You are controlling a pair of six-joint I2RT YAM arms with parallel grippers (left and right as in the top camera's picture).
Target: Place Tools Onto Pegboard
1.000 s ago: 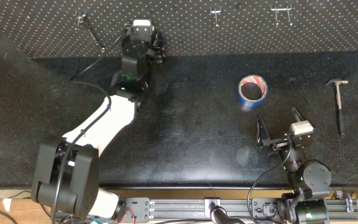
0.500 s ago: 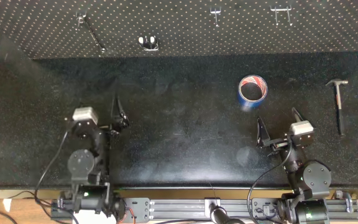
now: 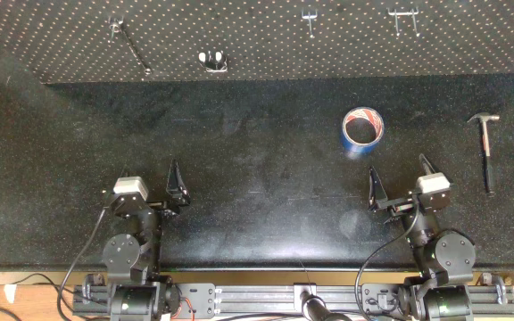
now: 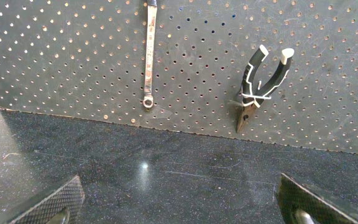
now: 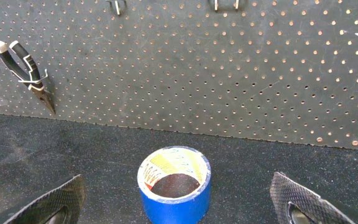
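Black-and-white pliers (image 4: 260, 84) hang on the pegboard (image 3: 266, 40), to the right of a silver wrench (image 4: 149, 56) that hangs there too. On the black table a blue tape roll (image 3: 362, 129) stands on its end, and a hammer (image 3: 485, 152) lies at the far right. My left gripper (image 3: 148, 185) is open and holds nothing, low near the table's front edge and facing the pliers. My right gripper (image 3: 400, 183) is open too, near the front edge, with the tape roll (image 5: 174, 183) a short way ahead of it.
Two bare metal hooks (image 3: 309, 18) (image 3: 404, 20) stick out of the pegboard's right half. The black tabletop (image 3: 257, 160) runs between the grippers and the board.
My left arm has pulled back from the pegboard to the front edge, leaving the pliers hanging on the board. The right arm has not moved.
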